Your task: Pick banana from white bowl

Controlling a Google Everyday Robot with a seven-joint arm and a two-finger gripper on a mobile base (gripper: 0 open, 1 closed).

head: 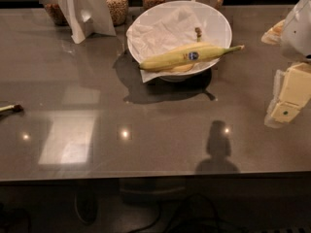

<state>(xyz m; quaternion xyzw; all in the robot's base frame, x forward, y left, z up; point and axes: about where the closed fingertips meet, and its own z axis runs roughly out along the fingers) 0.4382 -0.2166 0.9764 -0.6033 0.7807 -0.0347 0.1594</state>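
**Task object.** The banana [187, 57] lies lengthwise across the near rim of the white bowl [214, 14]. Its blue sticker faces the camera. The thin green stem points right and projects past the rim. The blunt end points left.

**Immediate surroundings.** The banana rests on a shorter, paler banana [181, 68], of which only a sliver shows beneath it. Crumpled white paper [163, 28] lines the bowl and hangs over its left edge. The bowl stands on the bench [146, 144], toward the far side. Behind it stand glass jars [115, 3] of grain and a folded white card [87, 11].

**Claw.** The claw [285, 106] hangs at the right edge of the view, above the bench. It is well apart from the bowl, to the right of the stem and nearer the camera. The banana is not in it. The claw is spread.

**Step in hand.** By this layout, the step is the approach; no grasp has begun.

**Next move: requirements.**
1. Carry the claw left and toward the far side until it stands over the banana's mid-length.
2. Set the closing direction across the banana's width.
3. Descend from above, clear of the rim.
4. Take only the upper fruit. The paper and the paler banana lie directly below and are likely to be caught by a deep descent.
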